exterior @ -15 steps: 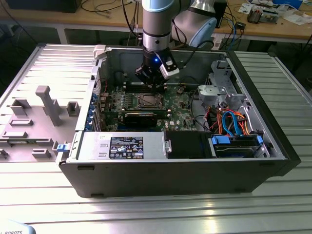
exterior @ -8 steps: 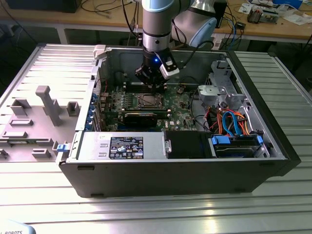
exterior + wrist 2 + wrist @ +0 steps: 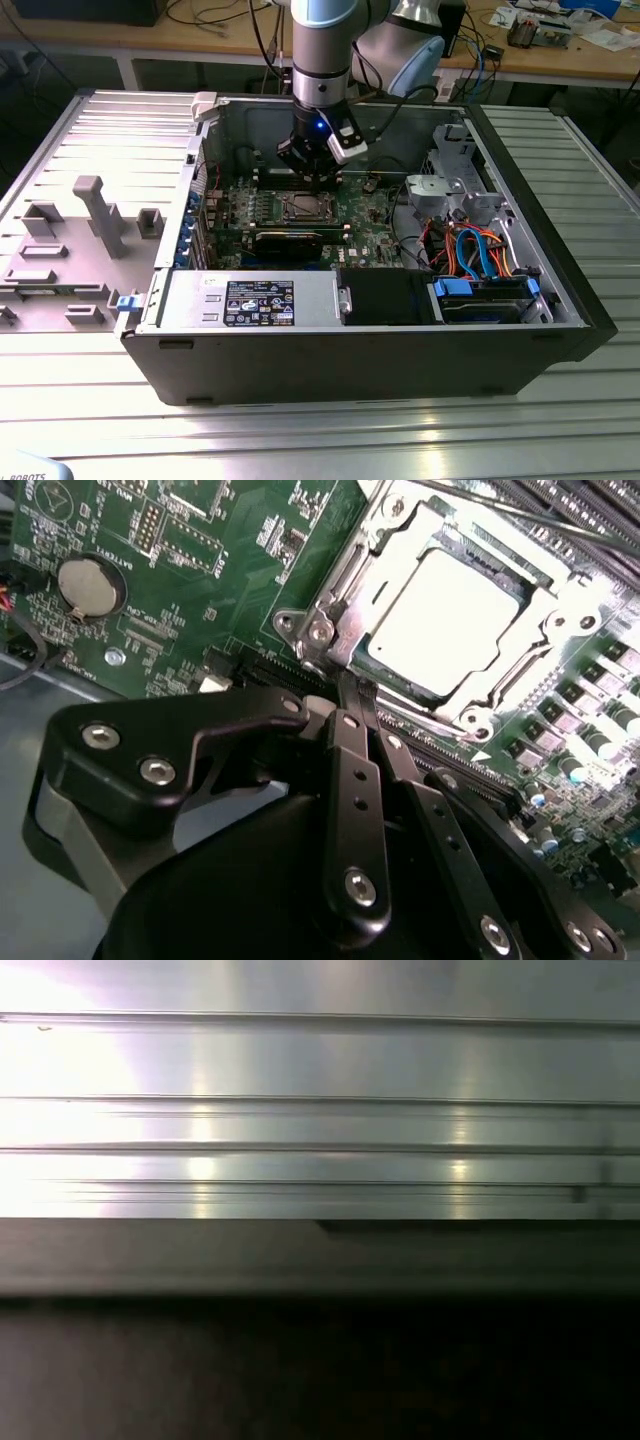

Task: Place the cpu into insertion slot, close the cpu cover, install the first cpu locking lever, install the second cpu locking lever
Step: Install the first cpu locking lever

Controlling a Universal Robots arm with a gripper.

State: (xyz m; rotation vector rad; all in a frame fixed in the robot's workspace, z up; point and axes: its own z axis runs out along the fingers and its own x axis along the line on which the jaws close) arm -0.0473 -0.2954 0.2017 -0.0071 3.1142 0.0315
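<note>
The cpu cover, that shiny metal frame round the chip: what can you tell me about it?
The cpu cover is a thin, bright silvery metal frame with a large square window. It lies flat and closed over the socket on the green board, and the cpu shows pale and glaring through the window. Screws sit at its corners. The gripper, its fingers together, has its tips right at the frame's near edge; whether they touch it cannot be told.

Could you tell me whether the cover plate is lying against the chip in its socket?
Touching: in the second wrist view the cover plate lies flat around the chip, overlapping its edges.
</note>
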